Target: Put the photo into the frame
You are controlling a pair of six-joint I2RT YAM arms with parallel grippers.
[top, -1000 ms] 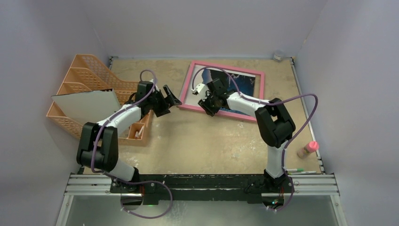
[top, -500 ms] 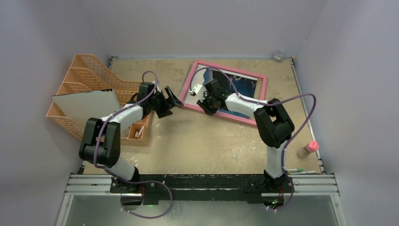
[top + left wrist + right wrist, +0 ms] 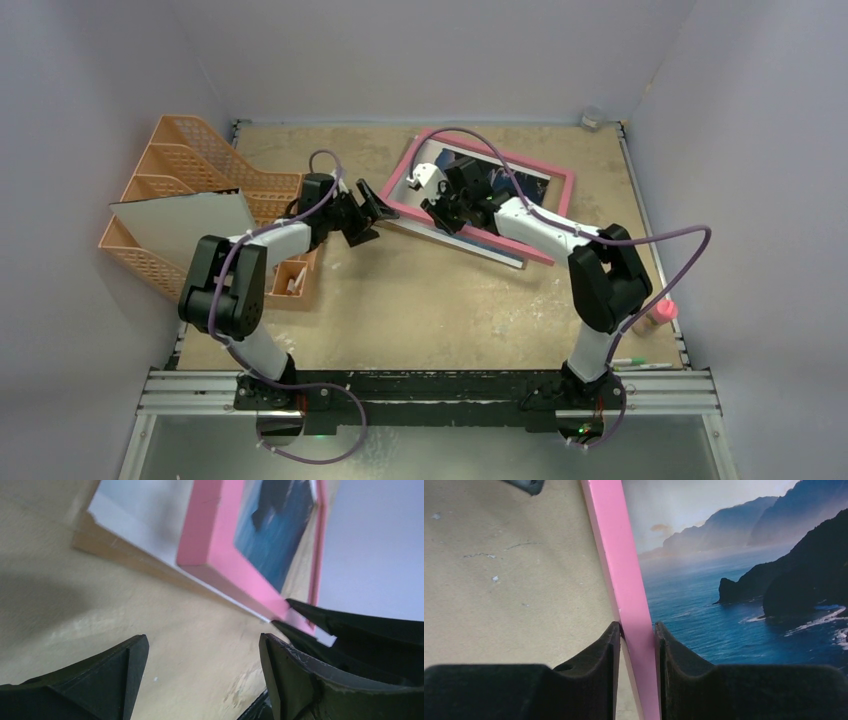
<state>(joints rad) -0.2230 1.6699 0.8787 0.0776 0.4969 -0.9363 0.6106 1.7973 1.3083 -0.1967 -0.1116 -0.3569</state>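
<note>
At the far middle of the table [image 3: 420, 300] sits your frame [image 3: 545, 166]. It's skewed, not square to the edges: the long axis runs from far-left to near-right, with the left short end pointing toward the left arm. The photo [image 3: 734, 610] shows inside the pink border, picture side up, with dark headlands, blue sea and pale sky. In the right wrist view the sky end lies away from the camera.

Your right gripper [image 3: 636, 629] is pinched onto the frame's near long border, one finger on the outside, one on the photo side. Your left gripper [image 3: 203, 639] is spread wide with nothing in it, hanging just off the frame's near-left corner and not touching it.

From the left wrist you can see a white strip [image 3: 130, 530] and a tan board [image 3: 115, 550] poking out under that corner. Can't tell if the white strip is part of the photo.

Containers: the orange file rack [image 3: 190, 150] on the left has a greyish-white sheet [image 3: 185, 225] standing in it. The small orange box [image 3: 313, 275] next to it holds something white, too small to make out.

Over at the right edge there's a pink-capped bottle [image 3: 655, 317] and a couple of pens [image 3: 632, 363].

The table itself is scuffed tan board, and pale lilac walls [image 3: 420, 60] close it in on three sides.
</note>
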